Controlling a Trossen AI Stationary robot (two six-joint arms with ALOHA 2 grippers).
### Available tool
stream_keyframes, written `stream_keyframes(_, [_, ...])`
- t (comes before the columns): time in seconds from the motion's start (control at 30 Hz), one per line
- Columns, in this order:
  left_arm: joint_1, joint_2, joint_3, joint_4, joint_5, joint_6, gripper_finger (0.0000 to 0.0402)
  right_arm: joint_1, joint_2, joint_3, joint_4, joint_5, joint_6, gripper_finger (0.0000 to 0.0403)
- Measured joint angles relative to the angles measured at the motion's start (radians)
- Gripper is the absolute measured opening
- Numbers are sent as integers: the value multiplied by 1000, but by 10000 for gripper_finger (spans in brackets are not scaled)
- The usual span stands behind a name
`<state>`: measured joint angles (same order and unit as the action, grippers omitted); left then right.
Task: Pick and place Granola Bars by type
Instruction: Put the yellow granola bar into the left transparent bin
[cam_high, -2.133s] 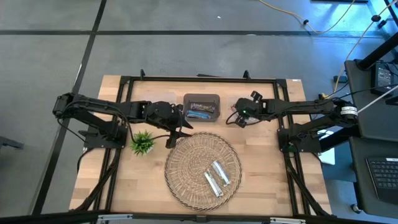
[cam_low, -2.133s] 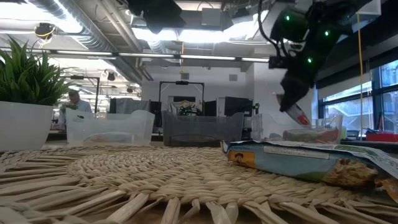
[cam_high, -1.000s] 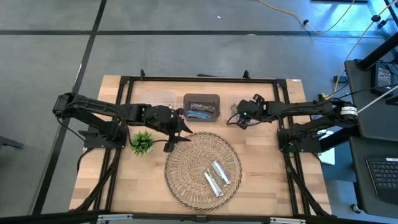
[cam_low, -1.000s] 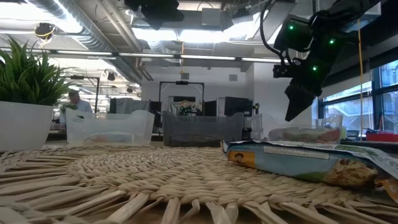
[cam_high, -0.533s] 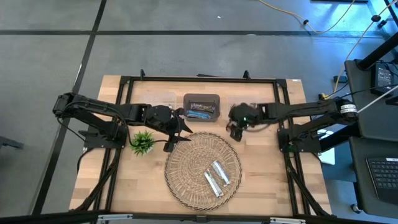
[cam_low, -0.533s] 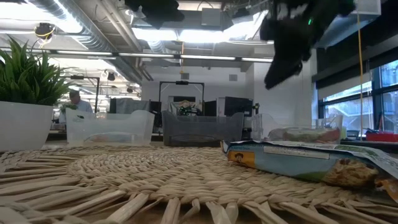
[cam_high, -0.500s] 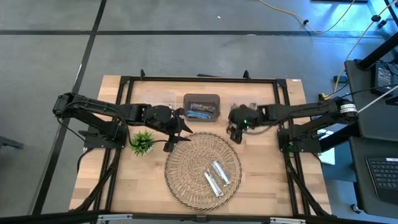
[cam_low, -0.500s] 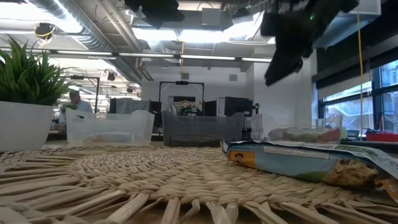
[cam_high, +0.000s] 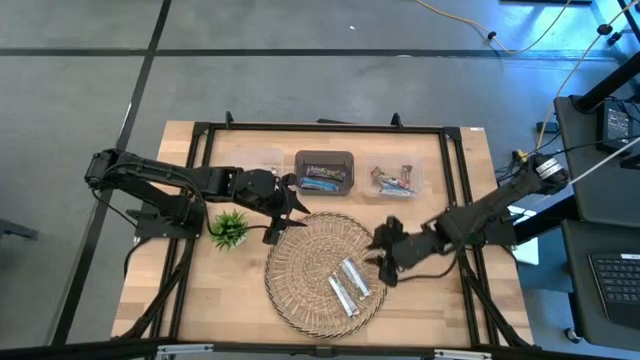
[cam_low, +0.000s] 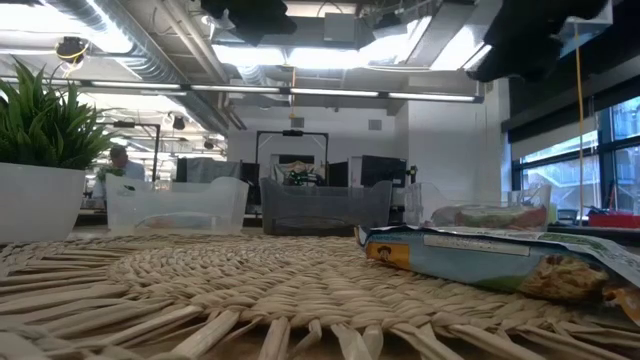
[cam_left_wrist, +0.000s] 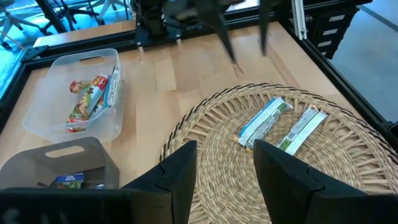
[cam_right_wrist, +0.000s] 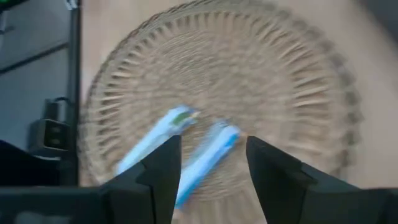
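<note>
Granola bars lie in three spots on your light wooden table (cam_high: 470, 290), which stands in a black frame on a grey floor; level across the tabletop you look into an open workshop with ceiling lights and pipes, where a person (cam_low: 117, 163) sits far off at the left. From the left: the left gripper (cam_high: 283, 210) hangs at the far-left edge of the round wicker tray (cam_high: 300, 270), its fingers spread apart with nothing between them, and the small green plant (cam_high: 229, 229) stands just beside that arm. Behind the tray you have a dark bin (cam_high: 324, 173) holding blue-wrapped bars (cam_high: 323, 181), too tightly stacked to count, and to its right a clear bin (cam_high: 398, 180) with brown-red-green bars (cam_high: 392, 181), at least two, the exact number unclear. On the tray's right half lie two silvery-white bars (cam_high: 350, 283), side by side and nearly parallel. The right gripper (cam_high: 385, 262) sits at the tray's right rim, just beside those two bars, with its fingers parted and empty; through its wrist camera both bars appear ahead of the gap between the fingers, though that picture is smeared.
</note>
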<state>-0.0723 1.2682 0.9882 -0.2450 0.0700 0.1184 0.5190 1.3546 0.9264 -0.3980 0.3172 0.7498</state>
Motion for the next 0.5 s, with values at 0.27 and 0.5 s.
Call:
stream_keyframes(0.27, [0,0,0,0,0,0,151,55,241,195,-138,-1,124,184])
stream_keyframes(0.5, [0,0,0,-1,1,0,152,53,467,434,-460,-38,276,184])
